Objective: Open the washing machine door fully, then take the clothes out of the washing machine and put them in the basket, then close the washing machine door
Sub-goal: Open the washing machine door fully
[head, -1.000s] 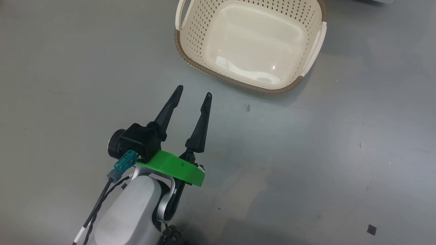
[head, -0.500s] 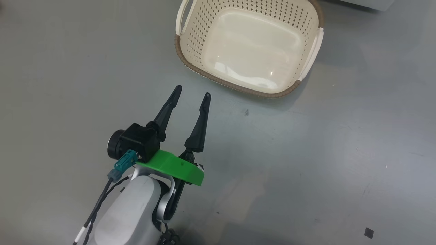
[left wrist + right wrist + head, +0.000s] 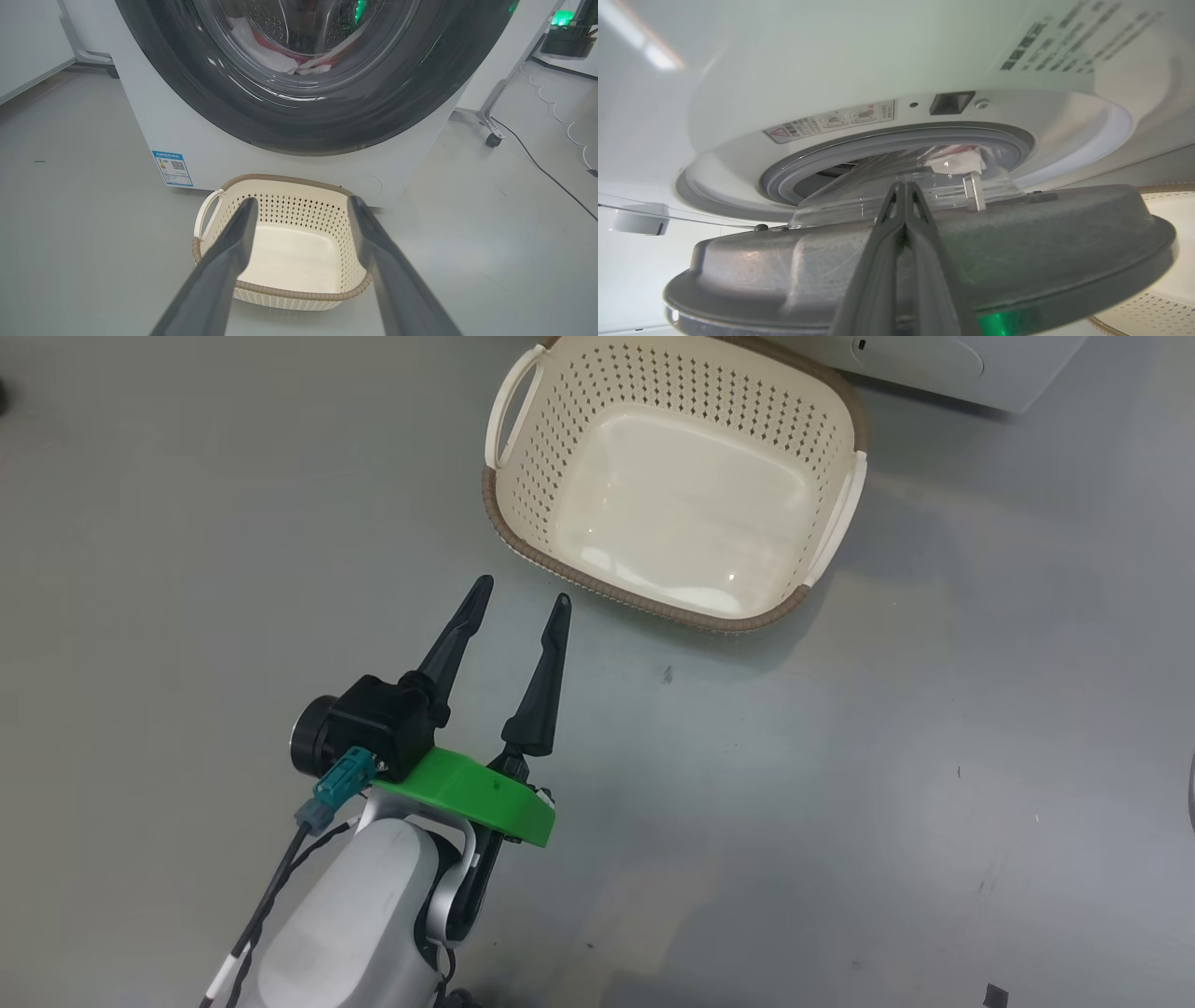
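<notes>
blue label [image 3: 173, 168] w/ QR, washing machine [image 3: 229, 158] front | warning sticker [image 3: 830, 122] | txt illegible

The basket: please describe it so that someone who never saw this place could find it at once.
Find the big white washing machine standing on the grey floor. On the floor just before its base, near the small blue label, sits the basket. Unlike the plain white machine, it is low and cream, with perforated sides, a brown woven-look rim, loop handles and nothing inside.
</notes>
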You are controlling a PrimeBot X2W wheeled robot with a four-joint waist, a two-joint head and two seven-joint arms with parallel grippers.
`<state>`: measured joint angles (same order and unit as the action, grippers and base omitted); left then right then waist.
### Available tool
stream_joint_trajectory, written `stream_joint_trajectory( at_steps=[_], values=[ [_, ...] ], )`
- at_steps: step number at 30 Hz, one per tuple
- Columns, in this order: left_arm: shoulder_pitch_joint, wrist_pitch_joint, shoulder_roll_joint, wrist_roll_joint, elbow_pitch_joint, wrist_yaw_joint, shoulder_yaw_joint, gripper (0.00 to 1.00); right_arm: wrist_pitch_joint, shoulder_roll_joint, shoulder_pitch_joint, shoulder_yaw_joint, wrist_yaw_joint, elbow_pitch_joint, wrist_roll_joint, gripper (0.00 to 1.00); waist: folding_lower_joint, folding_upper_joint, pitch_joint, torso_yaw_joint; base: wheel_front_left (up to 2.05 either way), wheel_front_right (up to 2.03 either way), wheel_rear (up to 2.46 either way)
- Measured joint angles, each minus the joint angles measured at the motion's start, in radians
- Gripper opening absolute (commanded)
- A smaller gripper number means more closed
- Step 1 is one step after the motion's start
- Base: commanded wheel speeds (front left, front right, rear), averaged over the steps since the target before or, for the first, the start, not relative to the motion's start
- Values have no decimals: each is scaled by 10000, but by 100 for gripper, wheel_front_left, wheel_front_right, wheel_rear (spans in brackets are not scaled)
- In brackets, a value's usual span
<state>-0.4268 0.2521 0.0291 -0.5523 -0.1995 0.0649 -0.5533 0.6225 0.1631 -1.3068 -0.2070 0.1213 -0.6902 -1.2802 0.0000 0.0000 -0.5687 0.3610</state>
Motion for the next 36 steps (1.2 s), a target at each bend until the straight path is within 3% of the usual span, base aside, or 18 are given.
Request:
stream_joint_trajectory(
  at_steps=[21, 36],
  values=[
    [411, 0, 2, 199, -320, 2, 40, 100, 353, -387, 1480, 36, -485, -591, -222, 0, 0, 0, 1241, -183, 0, 0, 0],
    [626, 0, 6, 274, -284, 2, 40, 100, 481, -454, 1684, 190, -479, -523, -180, 0, 0, 0, 1538, -279, 0, 0, 0]
  ],
)
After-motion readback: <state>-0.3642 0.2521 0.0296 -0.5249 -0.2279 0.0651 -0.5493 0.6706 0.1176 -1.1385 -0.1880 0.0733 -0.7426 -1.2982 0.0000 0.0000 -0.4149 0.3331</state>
